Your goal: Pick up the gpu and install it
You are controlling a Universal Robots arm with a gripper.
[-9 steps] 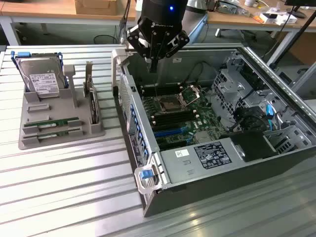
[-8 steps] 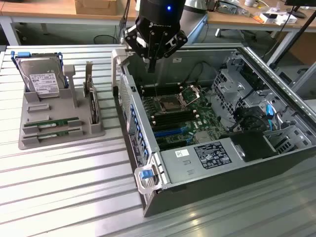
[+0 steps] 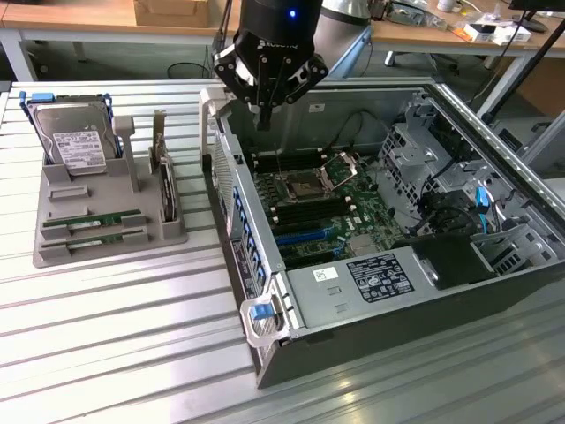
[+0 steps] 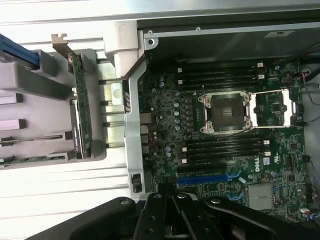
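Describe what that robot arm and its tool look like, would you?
The black tool has a chunky round body with faint white lettering and a small blue light. It tapers into angular linked bars joined by round pivots. Behind it, the arm is a smooth, rounded silver-grey casing.

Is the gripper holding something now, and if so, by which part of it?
Nothing is held. The black gripper hangs with its jaws shut and empty above the open grey computer case.
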